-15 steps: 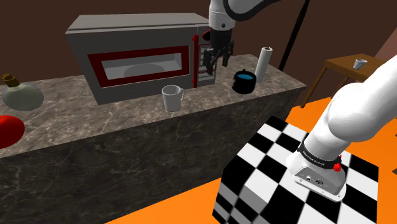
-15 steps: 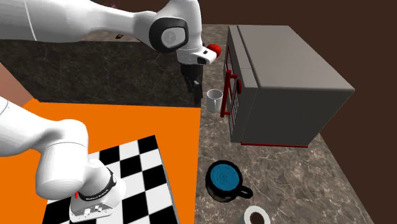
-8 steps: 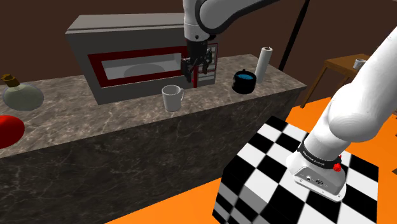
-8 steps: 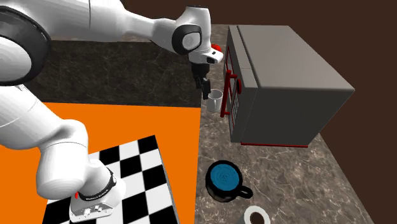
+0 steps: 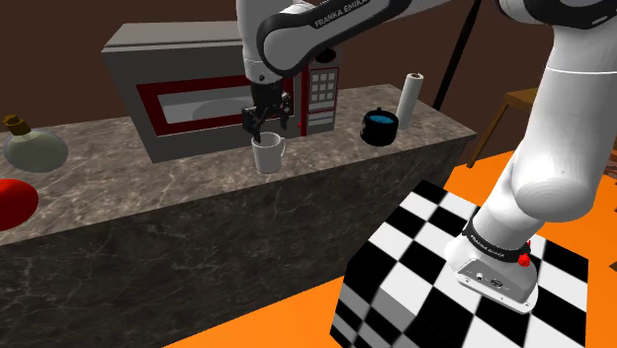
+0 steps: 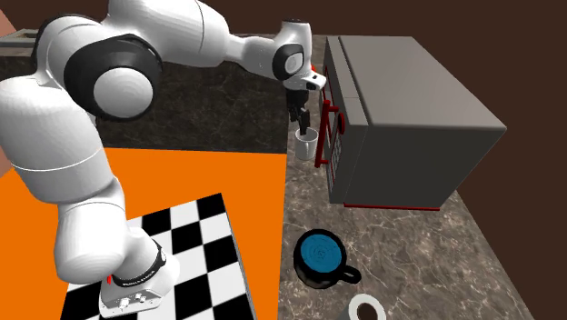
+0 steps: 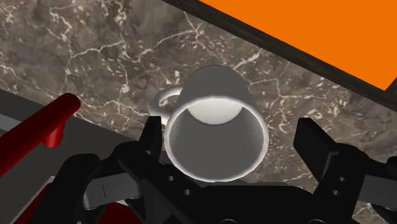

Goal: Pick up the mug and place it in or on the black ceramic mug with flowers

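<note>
A plain white mug (image 5: 267, 154) stands upright on the dark marble counter (image 5: 158, 198), in front of the microwave. My black gripper (image 5: 265, 121) hangs open just above it, pointing down. In the wrist view the mug (image 7: 215, 108) sits between the spread fingers; the finger (image 7: 151, 135) on the handle side is close to the rim, and the other finger (image 7: 316, 144) stands well apart. From the second exterior view the gripper (image 6: 303, 119) hovers over the mug (image 6: 307, 143). A black mug with a blue inside (image 5: 379, 127) (image 6: 320, 256) stands further along the counter.
A grey microwave (image 5: 198, 89) (image 6: 404, 118) with red door trim and a red handle (image 7: 54, 121) stands right behind the white mug. A white paper roll (image 5: 410, 97) stands past the black mug. A glass flask (image 5: 35, 146) and a red object (image 5: 12, 203) occupy the counter's other end.
The arm has swung to the shoulder view's left, from beside the microwave's keypad to directly above the white mug, and come lower. The fingers stayed open.
</note>
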Tool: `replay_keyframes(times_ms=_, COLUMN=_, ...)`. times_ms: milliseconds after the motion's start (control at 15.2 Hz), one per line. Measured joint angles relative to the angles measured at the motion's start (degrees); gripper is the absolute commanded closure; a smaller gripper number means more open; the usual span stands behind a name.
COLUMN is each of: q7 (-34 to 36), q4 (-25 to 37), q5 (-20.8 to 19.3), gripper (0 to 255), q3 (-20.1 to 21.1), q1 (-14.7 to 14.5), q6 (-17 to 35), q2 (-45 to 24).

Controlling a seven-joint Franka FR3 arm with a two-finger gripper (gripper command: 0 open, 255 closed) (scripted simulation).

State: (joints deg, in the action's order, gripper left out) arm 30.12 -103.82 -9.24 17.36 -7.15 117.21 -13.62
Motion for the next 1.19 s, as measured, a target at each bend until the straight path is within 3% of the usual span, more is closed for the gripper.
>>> replay_keyframes(times_ms=330, q7=2.9, q4=7.3, q5=-2.5, gripper=0, q3=0.0, q1=-2.5, q6=0.6, q2=-8.3)
replay_keyframes(times_ms=1188, q7=3.6, q4=5.9, q5=-3.6, gripper=0, q3=-0.6, q1=-2.6, q6=4.6, q2=-10.9)
